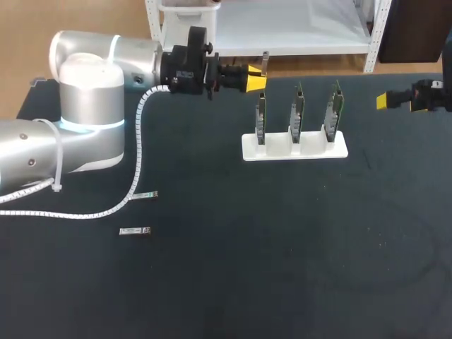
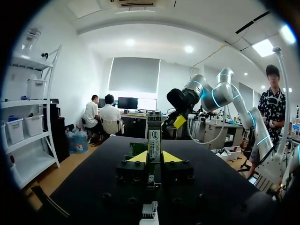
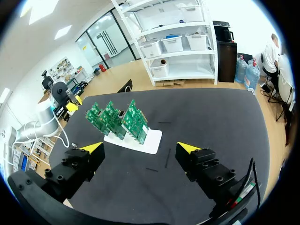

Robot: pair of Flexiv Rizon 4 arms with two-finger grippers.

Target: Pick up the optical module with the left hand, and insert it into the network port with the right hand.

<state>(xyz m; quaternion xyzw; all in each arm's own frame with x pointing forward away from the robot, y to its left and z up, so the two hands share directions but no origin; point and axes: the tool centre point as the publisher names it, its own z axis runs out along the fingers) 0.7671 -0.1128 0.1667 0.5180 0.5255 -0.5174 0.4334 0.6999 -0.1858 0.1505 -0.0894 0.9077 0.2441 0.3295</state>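
- Handing over looks like the step in hand. The left gripper pinches the optical module between its yellow tips, raised over the table near my left end of the row of green boards.
- Across the white holder and well apart from it, the right gripper hangs with its fingers spread wide and nothing between them.
- To do this well, I judge the right gripper should close on the module's free upper end, clear of the left tips. The left should let go only once that grip is firm.
- A skewed grip would likely mean a skewed entry at the network port, so the module wants squaring to the board first.
- The left wrist view shows what the head view barely does. The optical module stands upright, gripped low from both sides, with most of its length free above the left gripper. The right arm is ahead.
- Only the right wrist view shows how wide the right gripper stands and the faces of the green boards. I cannot make out a network port there.
- Only the head view shows two spare modules lying flat by the left arm's cable.
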